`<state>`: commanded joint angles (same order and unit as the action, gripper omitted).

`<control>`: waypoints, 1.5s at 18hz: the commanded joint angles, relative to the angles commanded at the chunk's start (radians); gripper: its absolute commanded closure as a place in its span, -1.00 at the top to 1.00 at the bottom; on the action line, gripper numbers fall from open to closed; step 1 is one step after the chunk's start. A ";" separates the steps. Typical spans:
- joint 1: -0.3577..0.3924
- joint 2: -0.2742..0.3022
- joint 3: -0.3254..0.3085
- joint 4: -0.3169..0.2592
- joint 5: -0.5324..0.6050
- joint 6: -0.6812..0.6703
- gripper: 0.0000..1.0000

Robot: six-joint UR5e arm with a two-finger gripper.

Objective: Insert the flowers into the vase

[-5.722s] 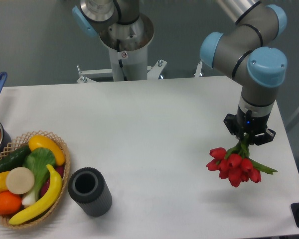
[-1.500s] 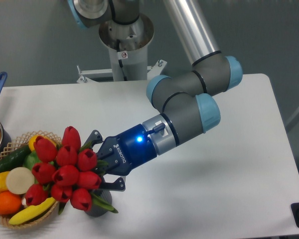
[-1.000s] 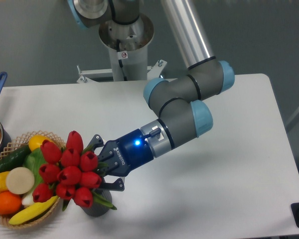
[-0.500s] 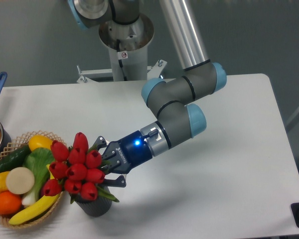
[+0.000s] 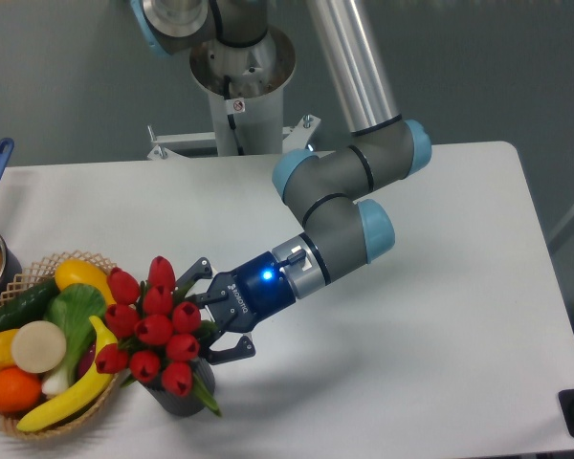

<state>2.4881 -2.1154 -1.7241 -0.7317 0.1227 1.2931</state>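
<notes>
Ten or so buds: the flowers (image 5: 151,330), red tulips on green stems, bunched tight; they sit over the mouth of the vase (image 5: 180,400), lower stems seemingly already inside it.
Vase: dark ribbed cylinder, upright on the surface (image 5: 440,316), touching or just beside the woven basket (image 5: 72,418); mouth hidden by blooms.
Claw: claw (image 5: 213,320) right behind the bunch, its fingers spread to either side of the stems; looks open, or at most a loose hold. No firm pinch visible.
Handling, my guess: bunch light, top-heavy; heads soft and crushable, stems springy, leaves slick. Best held low on the gathered stems, below the heads, never on the buds.
Pointing: heads lean up and to the camera's left, toward the basket; stem ends down into the vase.
Long axis: tilted off vertical, roughly across the claw's reach.
Risk, my guess: bunch may flop toward the basket; light vase could tip.
Nearby: toy fruit (image 5: 38,368) in basket.
</notes>
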 joint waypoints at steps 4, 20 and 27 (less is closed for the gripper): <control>0.009 0.006 0.000 0.000 0.014 0.000 1.00; 0.163 0.210 -0.101 -0.005 0.123 -0.012 1.00; 0.166 0.226 -0.120 -0.006 0.242 -0.018 1.00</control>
<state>2.6538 -1.8898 -1.8438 -0.7378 0.3649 1.2747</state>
